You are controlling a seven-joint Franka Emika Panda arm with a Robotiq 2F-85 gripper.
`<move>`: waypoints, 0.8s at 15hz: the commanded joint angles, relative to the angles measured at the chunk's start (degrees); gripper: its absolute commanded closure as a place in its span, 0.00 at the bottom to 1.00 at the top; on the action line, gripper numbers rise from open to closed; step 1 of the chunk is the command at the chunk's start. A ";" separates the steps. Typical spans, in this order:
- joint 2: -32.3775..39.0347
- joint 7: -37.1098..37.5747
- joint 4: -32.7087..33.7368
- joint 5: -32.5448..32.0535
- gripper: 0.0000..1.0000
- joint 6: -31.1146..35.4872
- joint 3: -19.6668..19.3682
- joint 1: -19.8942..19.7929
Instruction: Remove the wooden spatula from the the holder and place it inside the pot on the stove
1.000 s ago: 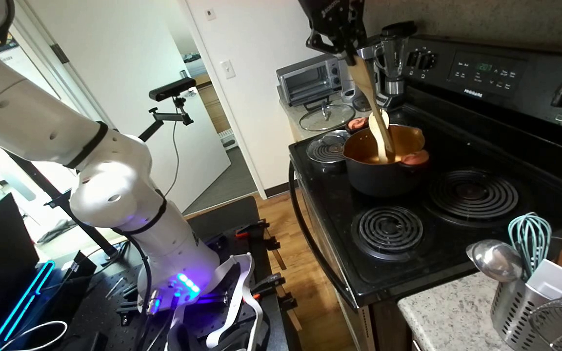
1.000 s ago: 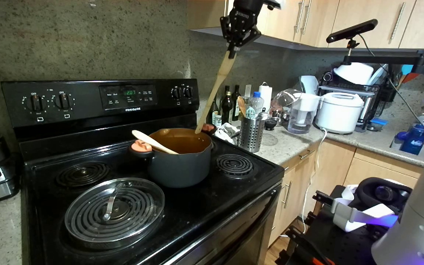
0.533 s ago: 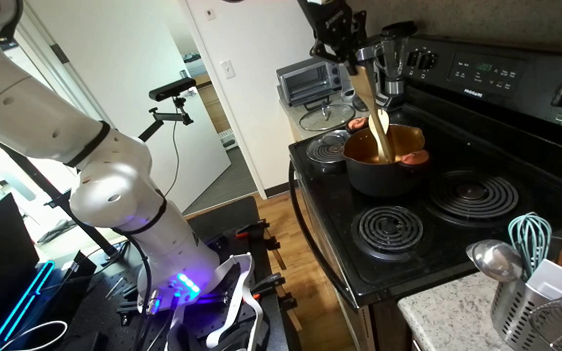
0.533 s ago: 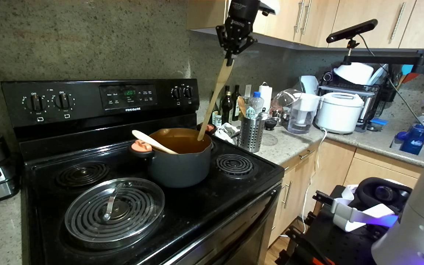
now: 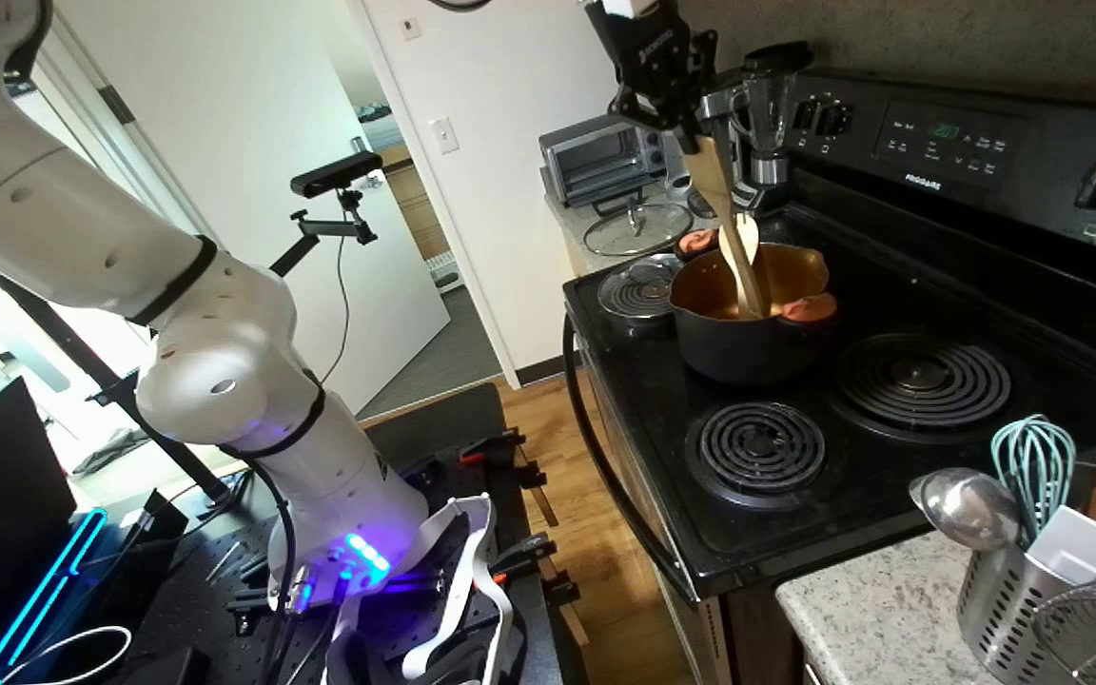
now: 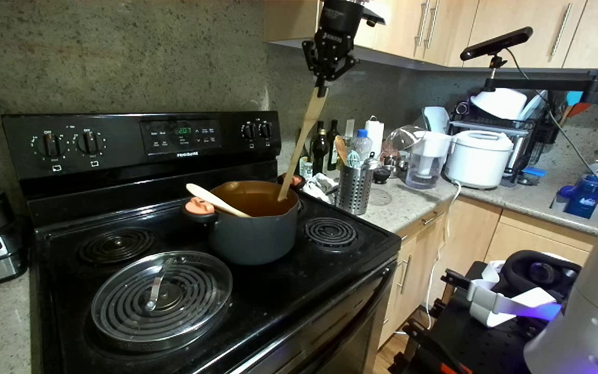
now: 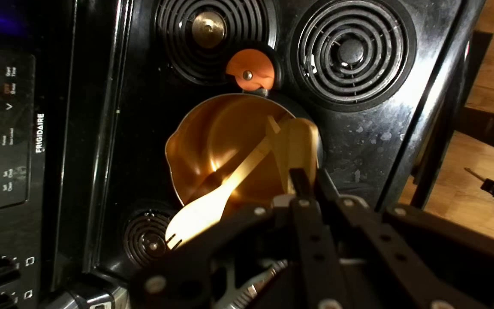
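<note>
A black two-fingered gripper (image 6: 322,91), top center in an exterior view, has its fingers clamped on the broad, flat end of a mid-brown wooden spatula (image 6: 308,119). The spatula slants down to the left, its long, slim handle ending inside a round, dark gray pot (image 6: 252,241) with a copper-colored interior; whether the tip touches the bottom cannot be told. A paler wooden utensil (image 6: 217,201) with a slotted head, seen lower left of center in the wrist view, leans over the pot's rim. The pot stands at center on a black electric stove (image 6: 278,317) with spiral coil burners (image 6: 331,232) and a raised control panel (image 6: 127,143) showing green digits. Right of center, a perforated, silvery metal cylindrical holder (image 6: 355,192) rests on a speckled gray counter (image 6: 408,202), a teal whisk (image 6: 353,159) among its contents. In an exterior view, the white robot arm (image 5: 225,371) runs up the left side of the frame.
</note>
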 commanded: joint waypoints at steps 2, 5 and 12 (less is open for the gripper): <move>0.01 0.05 0.08 -0.05 0.94 -0.09 -0.09 0.12; 0.40 0.42 0.70 -1.09 0.98 0.04 0.69 0.28; 2.39 -0.54 2.54 -3.59 0.98 -1.57 3.06 1.39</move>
